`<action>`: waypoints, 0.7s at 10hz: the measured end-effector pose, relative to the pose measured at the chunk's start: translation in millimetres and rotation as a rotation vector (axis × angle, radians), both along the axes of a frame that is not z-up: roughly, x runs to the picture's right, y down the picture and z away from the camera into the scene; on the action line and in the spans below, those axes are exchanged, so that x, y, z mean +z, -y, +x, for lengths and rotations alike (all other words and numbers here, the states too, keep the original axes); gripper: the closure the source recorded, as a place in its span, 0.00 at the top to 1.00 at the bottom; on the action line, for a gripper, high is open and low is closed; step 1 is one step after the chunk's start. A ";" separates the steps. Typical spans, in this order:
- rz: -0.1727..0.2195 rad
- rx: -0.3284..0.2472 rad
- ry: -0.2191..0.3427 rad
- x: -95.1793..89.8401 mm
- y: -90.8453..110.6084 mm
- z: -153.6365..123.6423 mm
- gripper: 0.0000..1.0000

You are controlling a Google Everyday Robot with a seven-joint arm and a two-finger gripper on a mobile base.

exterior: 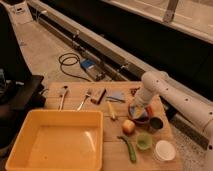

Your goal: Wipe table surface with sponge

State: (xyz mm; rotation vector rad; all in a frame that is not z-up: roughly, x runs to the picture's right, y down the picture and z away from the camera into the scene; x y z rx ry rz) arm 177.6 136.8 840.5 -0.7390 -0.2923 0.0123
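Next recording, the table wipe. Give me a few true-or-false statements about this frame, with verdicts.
1. A yellow tub takes up the near left of the table. True.
2. The gripper hangs over the tub. False: it is down at the bowl on the table's right side.
3. The apple lies inside the tub. False: it lies on the table, just beside the bowl.
4. A fork and a spoon lie on the table beyond the tub. True.
5. The green cup stands at the table's far left corner. False: it stands near the front right, close to the apple.
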 end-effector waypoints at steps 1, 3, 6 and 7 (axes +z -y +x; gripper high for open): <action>0.001 0.001 -0.003 0.0 0.2 0.0 0.26; 0.007 -0.002 -0.014 -1.2 2.3 1.4 0.08; 0.054 -0.006 -0.074 -20.6 34.2 11.7 0.00; 0.073 -0.012 -0.087 -29.4 47.2 13.8 0.00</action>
